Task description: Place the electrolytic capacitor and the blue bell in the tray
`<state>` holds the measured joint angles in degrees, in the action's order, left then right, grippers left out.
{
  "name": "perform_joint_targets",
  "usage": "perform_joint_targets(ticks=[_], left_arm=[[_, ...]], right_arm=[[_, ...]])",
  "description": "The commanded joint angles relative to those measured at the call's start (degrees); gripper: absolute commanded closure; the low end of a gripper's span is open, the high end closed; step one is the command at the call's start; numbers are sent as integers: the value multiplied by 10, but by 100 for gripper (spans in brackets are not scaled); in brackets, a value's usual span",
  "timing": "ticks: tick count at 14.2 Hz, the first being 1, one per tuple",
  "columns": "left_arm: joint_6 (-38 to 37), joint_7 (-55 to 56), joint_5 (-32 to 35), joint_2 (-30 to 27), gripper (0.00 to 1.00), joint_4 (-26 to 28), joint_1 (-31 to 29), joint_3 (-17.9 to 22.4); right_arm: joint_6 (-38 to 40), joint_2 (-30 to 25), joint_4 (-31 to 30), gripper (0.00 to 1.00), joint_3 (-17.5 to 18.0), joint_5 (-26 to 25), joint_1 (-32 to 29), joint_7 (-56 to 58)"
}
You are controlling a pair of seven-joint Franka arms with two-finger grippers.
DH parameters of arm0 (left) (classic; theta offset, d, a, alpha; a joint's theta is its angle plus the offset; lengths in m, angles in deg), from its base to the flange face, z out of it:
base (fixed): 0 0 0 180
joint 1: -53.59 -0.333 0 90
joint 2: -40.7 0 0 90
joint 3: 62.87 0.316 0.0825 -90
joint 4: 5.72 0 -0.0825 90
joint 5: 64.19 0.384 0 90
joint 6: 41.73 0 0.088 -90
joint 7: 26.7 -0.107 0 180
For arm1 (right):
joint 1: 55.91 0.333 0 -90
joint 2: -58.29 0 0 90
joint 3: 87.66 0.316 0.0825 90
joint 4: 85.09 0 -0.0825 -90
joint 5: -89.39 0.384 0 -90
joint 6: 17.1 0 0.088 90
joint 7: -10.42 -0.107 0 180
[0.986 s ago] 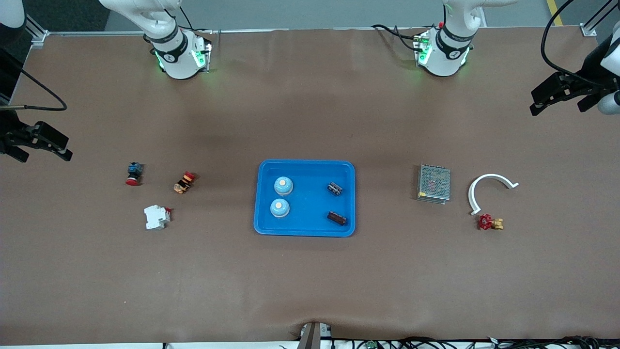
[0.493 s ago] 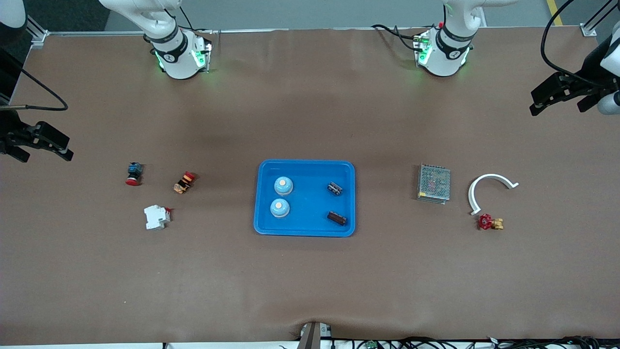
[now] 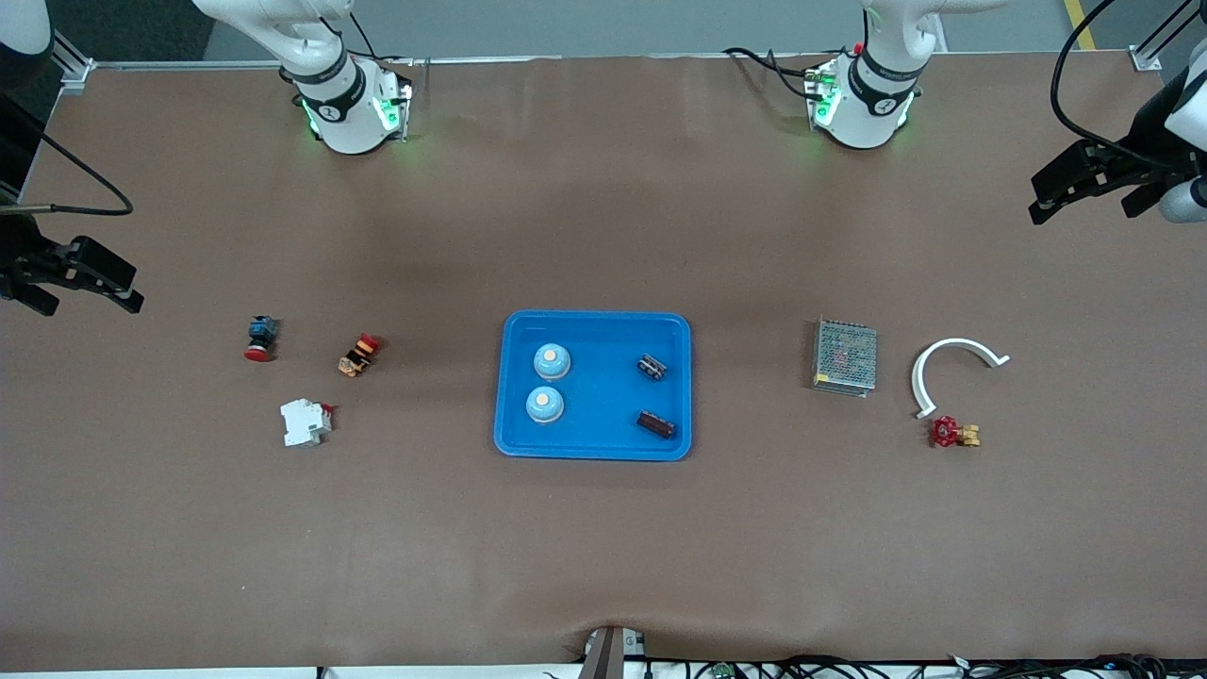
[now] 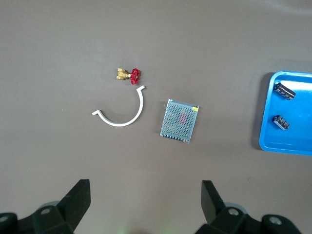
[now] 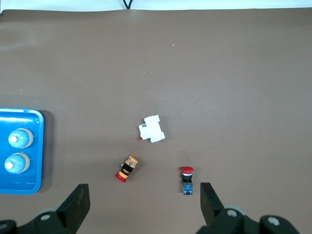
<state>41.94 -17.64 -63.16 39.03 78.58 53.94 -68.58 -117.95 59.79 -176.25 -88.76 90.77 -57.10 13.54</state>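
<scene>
The bright-blue tray (image 3: 594,443) sits mid-table. In it are two blue bells (image 3: 552,359) (image 3: 544,404) toward the right arm's end and two dark electrolytic capacitors (image 3: 652,367) (image 3: 655,424) toward the left arm's end. The bells show in the right wrist view (image 5: 20,138) and the capacitors in the left wrist view (image 4: 284,90). My left gripper (image 3: 1047,198) is open and empty, raised at the left arm's end of the table. My right gripper (image 3: 127,300) is open and empty, raised at the right arm's end. Both arms wait.
A grey mesh box (image 3: 845,356), a white curved piece (image 3: 952,363) and a red-and-brass valve (image 3: 954,433) lie toward the left arm's end. A red push button (image 3: 259,338), an orange-black part (image 3: 357,356) and a white breaker (image 3: 305,422) lie toward the right arm's end.
Neither raised gripper has moved; nothing on the table has moved.
</scene>
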Motion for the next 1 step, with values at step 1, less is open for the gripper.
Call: perform_joint_targets(ticks=[1], left_arm=[[-11, 1, -7, 0, 0, -5, -2, -3]], right_arm=[[2, -8, -6, 0, 1, -4, 2, -7]])
